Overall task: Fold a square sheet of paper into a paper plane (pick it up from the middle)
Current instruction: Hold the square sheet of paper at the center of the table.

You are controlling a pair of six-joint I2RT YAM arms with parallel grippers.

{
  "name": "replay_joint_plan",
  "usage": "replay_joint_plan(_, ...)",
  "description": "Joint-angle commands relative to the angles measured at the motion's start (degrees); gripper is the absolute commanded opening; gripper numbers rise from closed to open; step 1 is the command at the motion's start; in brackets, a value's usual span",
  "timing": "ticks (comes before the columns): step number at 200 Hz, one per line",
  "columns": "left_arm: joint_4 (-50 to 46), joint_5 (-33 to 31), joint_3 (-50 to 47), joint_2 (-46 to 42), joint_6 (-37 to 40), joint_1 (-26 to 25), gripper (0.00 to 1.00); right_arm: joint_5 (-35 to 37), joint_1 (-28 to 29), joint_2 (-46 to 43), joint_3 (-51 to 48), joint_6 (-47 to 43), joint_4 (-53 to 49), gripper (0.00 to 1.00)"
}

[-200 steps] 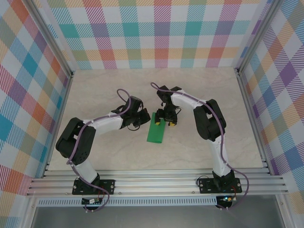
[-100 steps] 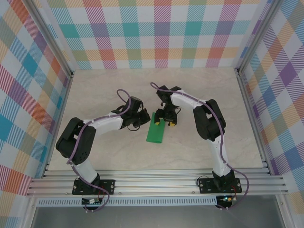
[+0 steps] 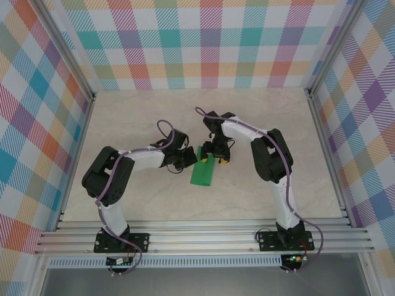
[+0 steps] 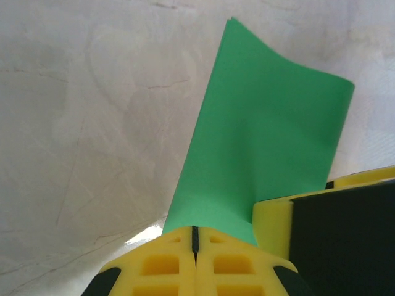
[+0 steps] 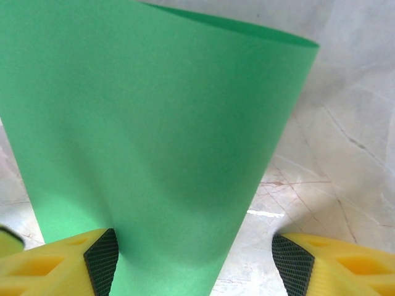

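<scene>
On pale marble-look table (image 3: 136, 117), midway between side edges: bright green paper sheet (image 3: 202, 172), curled; left claw (image 4: 194, 239) sits shut at its edge; right claw (image 5: 196, 262) gapes over its right edge

The bright green sheet of thin paper (image 3: 202, 173) lies on the pale marbled tabletop (image 3: 142, 117) near its middle, its length running roughly from 12 to 6 o'clock. The yellow-fingered left gripper (image 3: 189, 155) sits at the sheet's 10 o'clock, with its closed fingertips at the far left corner. The yellow-fingered right gripper (image 3: 214, 159) stands at the sheet's 12 o'clock end, one finger over it and the other beyond its right edge. The two grippers are just beside each other.
</scene>
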Motion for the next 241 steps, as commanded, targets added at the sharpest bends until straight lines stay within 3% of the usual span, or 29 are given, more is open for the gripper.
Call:
replay_joint_plan(1,0.2,1.8,2.4,1.6,-0.8,-0.7,0.00,4.3,0.0,7.4,-3.4,-0.8,0.7,0.73)
replay_joint_plan(57,2.7,4.2,2.7,3.6,-1.5,-0.7,0.00,4.1,0.0,7.4,-3.5,-0.8,0.8,0.73)
replay_joint_plan(143,-1.2,0.4,1.0,5.6,-1.0,-1.1,0.00,2.6,-0.2,5.8,-2.8,-1.4,1.2,0.73)
replay_joint_plan(181,-1.5,-0.4,0.1,5.7,-0.7,-1.4,0.00,0.1,-1.6,-2.2,-4.3,-1.2,4.6,0.74)
replay_joint_plan(217,-1.7,-0.5,0.2,6.0,-0.1,-1.4,0.00,-6.1,-4.3,-13.1,-12.8,1.5,12.9,0.75)
replay_joint_plan(230,-1.9,-0.4,0.4,6.2,0.1,-1.4,0.00,-8.7,-5.3,-16.4,-16.7,3.2,16.7,0.72)
replay_joint_plan(241,-1.9,-0.3,0.3,6.2,0.2,-1.4,0.00,-11.4,-5.9,-18.7,-19.7,4.2,20.3,0.63)
